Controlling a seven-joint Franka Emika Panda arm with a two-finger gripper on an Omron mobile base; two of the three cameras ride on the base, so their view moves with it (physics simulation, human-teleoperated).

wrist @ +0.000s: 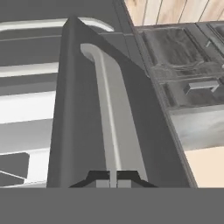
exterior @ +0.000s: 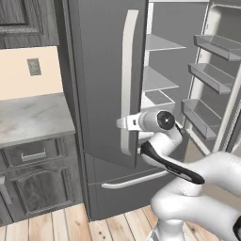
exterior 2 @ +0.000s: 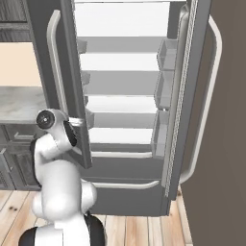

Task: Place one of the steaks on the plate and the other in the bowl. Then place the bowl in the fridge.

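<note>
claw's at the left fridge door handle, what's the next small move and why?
Probably let go and reach into the fridge past the left door's handle: the claw looks shut on it, that door is already part open, and the fridge shelves show no bowl.

A pale marble tabletop (exterior: 33, 117) tops dark grey cabinets (exterior: 35, 181) with a handled drawer (exterior: 33, 153), below a wall outlet (exterior: 34, 67) on a cream wall; light wooden floorboards (exterior: 70, 223) run beneath.

Flat, even rendered light; soft, perhaps slightly blurred textures.
</note>
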